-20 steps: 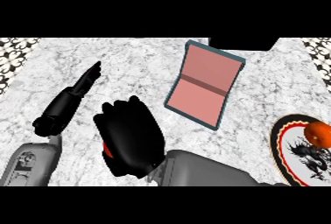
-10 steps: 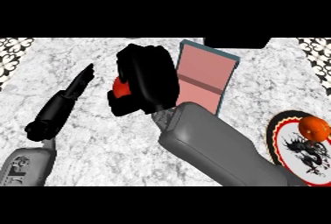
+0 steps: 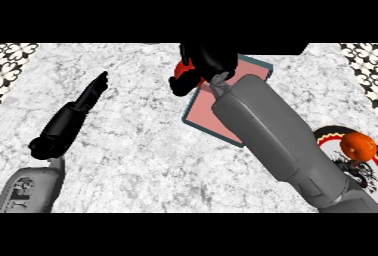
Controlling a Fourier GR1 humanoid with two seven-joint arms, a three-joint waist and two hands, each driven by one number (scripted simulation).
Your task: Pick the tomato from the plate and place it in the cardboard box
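A single view looks steeply down from the robot's head onto a marble counter [image 3: 148,150] that fills the frame, its far edge along the top. Both grey forearms enter from the lower edge and sit close to the camera: the left hand [image 3: 81,107] at left, the right hand [image 3: 203,62] at top centre over the box [image 3: 210,117], its forearm crossing the frame's right half. The plate [image 3: 332,137] is cut off by the right edge, so it shows only partly.
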